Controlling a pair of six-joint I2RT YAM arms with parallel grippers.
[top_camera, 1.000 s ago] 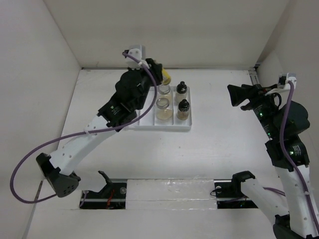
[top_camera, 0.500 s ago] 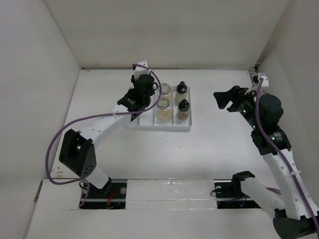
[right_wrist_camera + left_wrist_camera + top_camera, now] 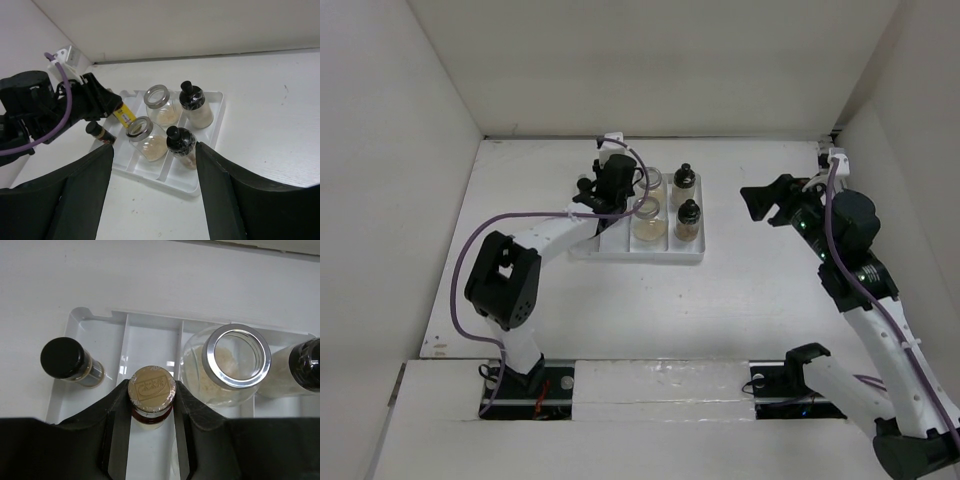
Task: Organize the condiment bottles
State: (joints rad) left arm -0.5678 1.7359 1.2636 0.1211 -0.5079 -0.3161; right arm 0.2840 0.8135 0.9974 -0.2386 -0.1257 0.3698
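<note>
Now L gripper (image 3: pixel 152 390) clamped on slim yellow bottle (image 3: pixel 126 115), gold embossed cap, upright, over white tray (image 3: pixel 85 320) 2nd channel; R gripper (image 3: pixel 760 203) open, empty, well apart.

White table (image 3: pixel 620 300), bare white walls (image 3: pixel 650 60)

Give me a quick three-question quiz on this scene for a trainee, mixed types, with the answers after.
1. True or false: the right gripper is shut.
2. The left gripper grips: A) a spoon, B) the yellow bottle, C) nothing?
3. How many metal-rimmed jars stand in the tray?
Key: 1 false; 2 B; 3 two.
</note>
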